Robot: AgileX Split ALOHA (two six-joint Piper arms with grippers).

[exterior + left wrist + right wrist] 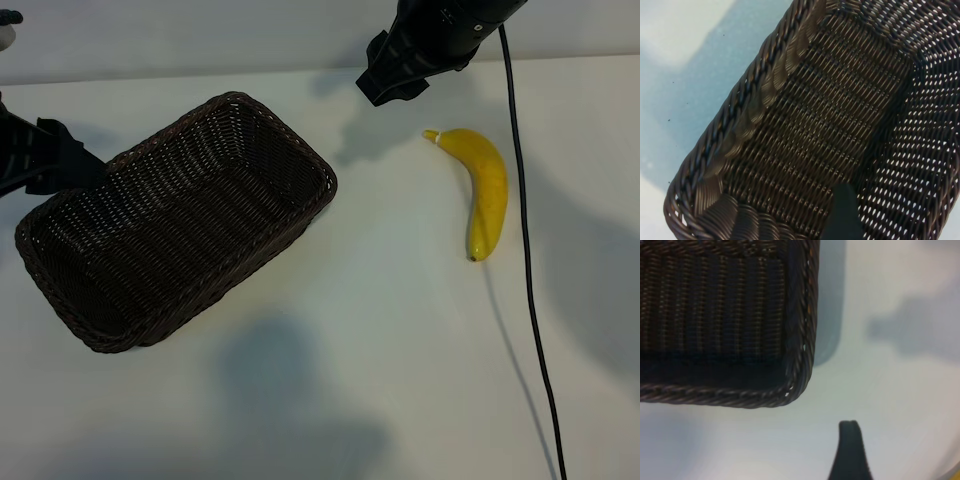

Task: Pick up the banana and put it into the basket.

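One banana and one basket are lying on the table, and one black cable hangs above it.

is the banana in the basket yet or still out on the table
Out. The banana lies on the white table, apart from the basket, which holds nothing.

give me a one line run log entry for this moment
banana on table, ungrasped | basket empty | right gripper open, above table | left gripper open, at basket

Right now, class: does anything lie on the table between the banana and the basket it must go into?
Nothing visible does. The banana lies on bare table right of the basket; the black cable runs on its far side.
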